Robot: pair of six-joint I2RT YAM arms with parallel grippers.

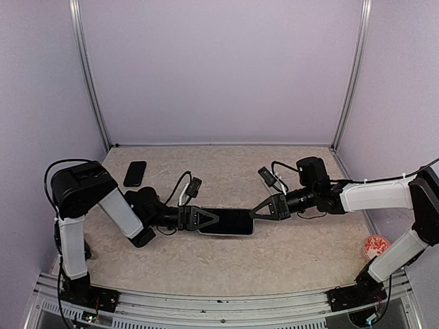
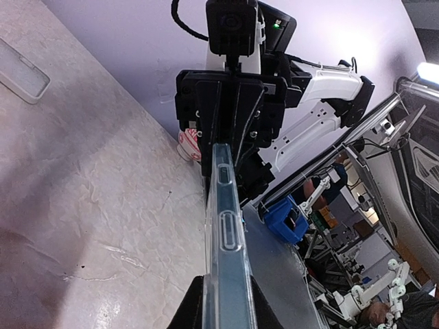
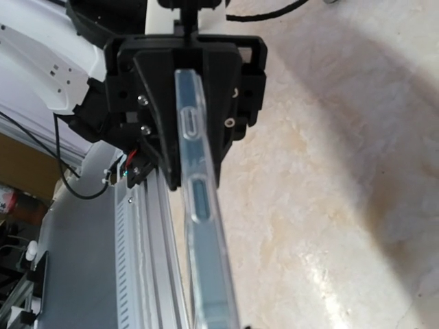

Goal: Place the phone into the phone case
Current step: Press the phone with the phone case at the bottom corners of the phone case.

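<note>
The clear phone case [image 1: 228,221] hangs level above the middle of the table with a dark phone seated inside it. My left gripper [image 1: 206,221] is shut on its left end and my right gripper [image 1: 255,212] on its right end. The left wrist view shows the case [image 2: 226,226] edge-on, running from my left gripper [image 2: 226,317] up into the right gripper's black fingers [image 2: 206,137]. In the right wrist view the same edge of the case [image 3: 202,240] leads from my right gripper [image 3: 214,325] to the left gripper's fingers [image 3: 154,103].
A second black phone [image 1: 135,173] lies flat at the back left of the table. A pale clear shell [image 2: 20,68] rests on the table away from the grippers. A red and white round object [image 1: 376,245] sits at the table's right edge.
</note>
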